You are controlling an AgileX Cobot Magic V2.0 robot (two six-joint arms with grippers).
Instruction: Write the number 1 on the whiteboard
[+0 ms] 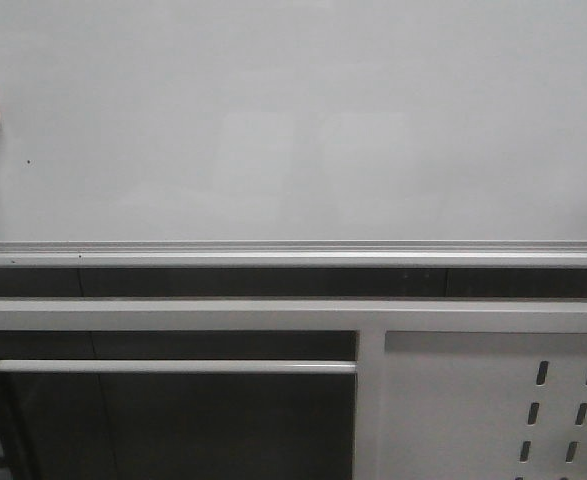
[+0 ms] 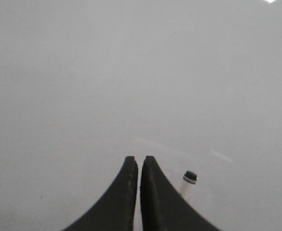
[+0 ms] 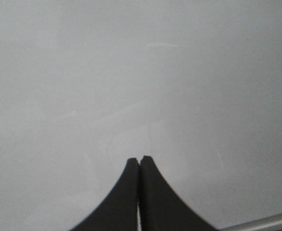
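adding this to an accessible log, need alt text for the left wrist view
The left gripper, shut with nothing between its black fingers, faces the blank pale grey whiteboard. A small white marker with a black tip shows just beside the fingers.

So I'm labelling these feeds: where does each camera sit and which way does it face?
Front: faces forward at the whiteboard; no arm shows.
Left wrist: on the left arm, facing the board; left gripper shut, marker beside it.
Right wrist: on the right arm, facing the board; right gripper shut.
All share the blank board.
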